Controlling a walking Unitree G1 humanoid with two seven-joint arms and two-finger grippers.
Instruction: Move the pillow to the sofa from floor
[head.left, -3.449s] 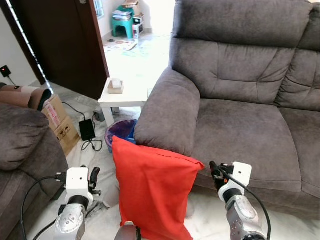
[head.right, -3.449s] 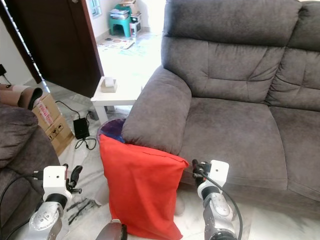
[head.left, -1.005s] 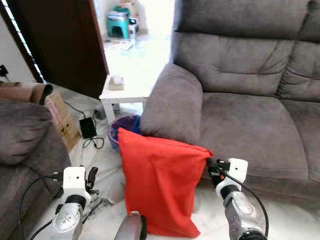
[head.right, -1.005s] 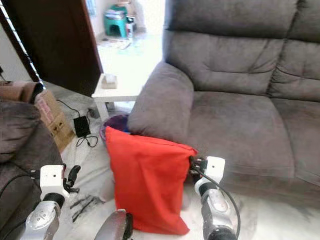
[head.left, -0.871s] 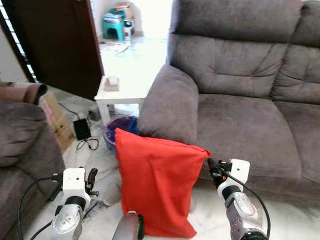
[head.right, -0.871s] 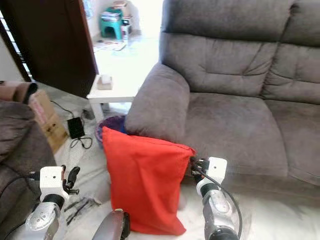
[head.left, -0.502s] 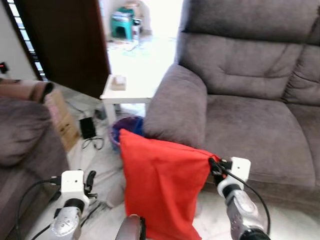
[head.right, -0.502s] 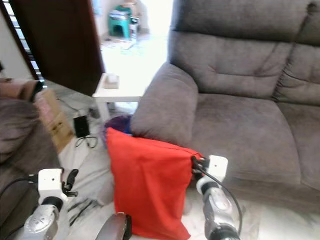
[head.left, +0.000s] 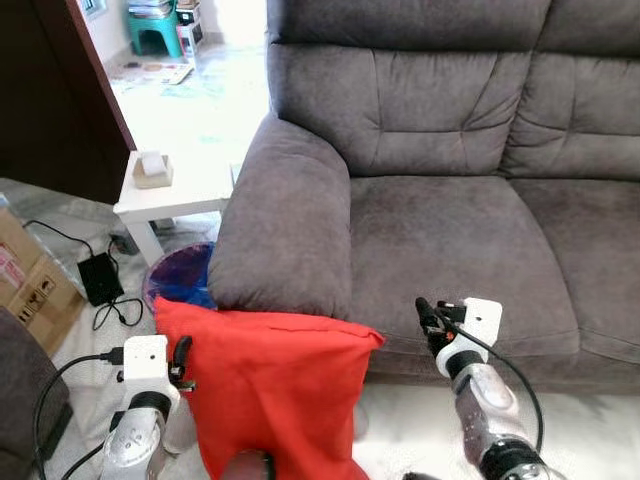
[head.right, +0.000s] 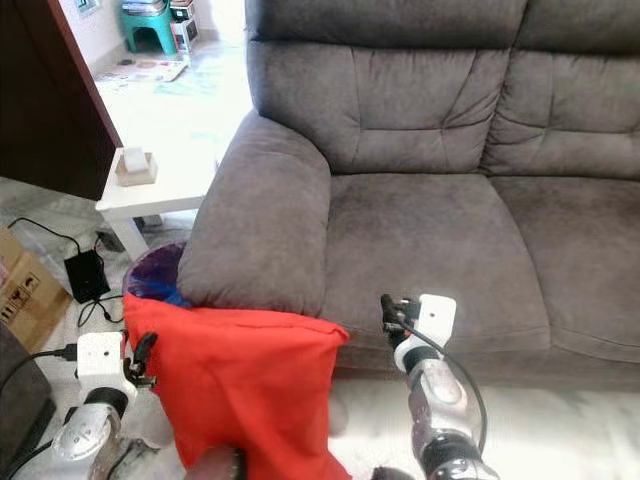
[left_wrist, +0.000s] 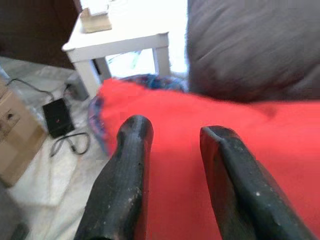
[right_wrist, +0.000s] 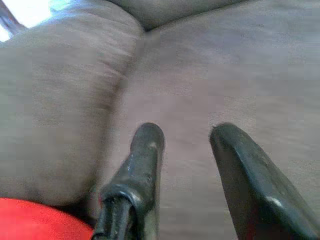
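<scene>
While I watch the head feed, the red pillow (head.left: 268, 390) sits low and left of centre: smooth fabric, roughly rectangular, standing on the floor (head.left: 590, 450) with its top edge in front of the sofa (head.left: 440, 200) armrest. Sofa is grey, suede-like, with stitched cushion seams. My left gripper (head.left: 180, 358), jaws open, is at lower left just beside the pillow's left edge; its wrist view has both black rounded fingers (left_wrist: 127, 175) framing red cloth. My right gripper (head.left: 428, 318), jaws open on nothing, is at lower centre-right by the seat front, apart from the pillow's right corner. White square bench (head.left: 175, 185) at mid left carries a small box (head.left: 152, 170); cardboard carton (head.left: 30, 285) at the left edge.
</scene>
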